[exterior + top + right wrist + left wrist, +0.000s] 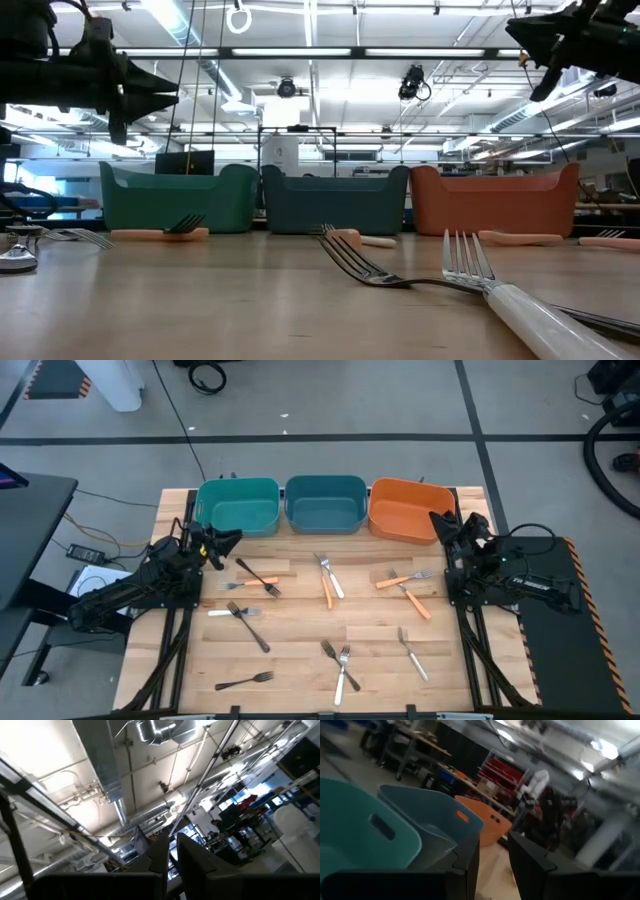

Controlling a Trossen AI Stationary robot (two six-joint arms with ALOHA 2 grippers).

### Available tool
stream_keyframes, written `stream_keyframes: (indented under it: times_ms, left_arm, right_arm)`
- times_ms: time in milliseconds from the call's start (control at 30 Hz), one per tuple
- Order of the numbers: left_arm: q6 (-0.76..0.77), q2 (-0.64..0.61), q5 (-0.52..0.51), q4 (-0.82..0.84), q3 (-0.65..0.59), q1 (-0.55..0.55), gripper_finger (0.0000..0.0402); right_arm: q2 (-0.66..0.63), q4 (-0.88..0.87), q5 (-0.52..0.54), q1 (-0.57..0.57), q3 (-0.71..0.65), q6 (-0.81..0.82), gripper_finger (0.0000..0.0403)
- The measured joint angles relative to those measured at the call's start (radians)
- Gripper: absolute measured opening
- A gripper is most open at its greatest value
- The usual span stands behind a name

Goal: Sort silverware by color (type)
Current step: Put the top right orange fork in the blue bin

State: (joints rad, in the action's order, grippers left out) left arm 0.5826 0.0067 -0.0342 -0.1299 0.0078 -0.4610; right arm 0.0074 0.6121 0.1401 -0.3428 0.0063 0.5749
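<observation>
Silverware lies scattered flat on the wooden table (300, 645): orange-handled pieces (258, 575) (325, 590) (405, 588), black forks (248, 626) (243, 681), silver and white ones (332, 578) (412, 655) (345, 678). In the low view a white-handled fork (500, 290) lies crossed with a black one (365, 268) close to the camera. My left gripper (226, 542) (493, 857) hovers open above the table's left side, near the teal bin. My right gripper (440, 520) (172, 851) is raised at the right, beside the orange bin, with a narrow gap between its fingers. Both hold nothing.
Three bins stand in a row along the far edge: teal (237, 506), dark blue (325, 503) and orange (410, 511). Both arms rest at the table's left and right sides, with the wide middle between them holding the cutlery. A black stand (545, 620) flanks the right edge.
</observation>
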Motion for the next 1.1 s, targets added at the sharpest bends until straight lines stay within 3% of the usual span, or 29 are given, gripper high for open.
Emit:
stream_keyframes:
  times_ms: [167,267,467,600,867,967,1100]
  left_arm:
    - [0.344,0.0,-0.2,-0.036,0.0,-0.001,0.011]
    - [0.355,0.0,-0.207,-0.136,0.0,-0.001,0.011]
    - [0.281,0.0,-0.206,-0.368,0.0,-0.001,0.011]
    - [0.266,0.0,-0.206,-0.406,0.0,-0.001,0.011]
    - [0.336,0.002,-0.203,-0.389,0.025,-0.001,0.011]
    - [0.32,0.022,-0.151,-0.379,0.095,-0.001,0.011]
    - [0.236,0.101,-0.053,-0.195,0.259,-0.001,0.011]
  right_arm:
    - [0.0,0.042,0.209,0.0,0.0,0.084,0.0045]
    - [0.0,0.054,0.261,0.0,0.008,0.107,0.0045]
    - [0.034,0.053,0.256,0.0,0.079,-0.022,0.0054]
    - [0.095,0.05,0.254,0.0,0.124,-0.059,0.0073]
    - [0.306,0.046,0.17,0.0,0.216,0.005,0.011]
    - [0.411,0.045,0.082,0.0,0.282,-0.003,0.0112]
    - [0.558,0.003,-0.049,0.0,0.373,-0.052,0.0112]
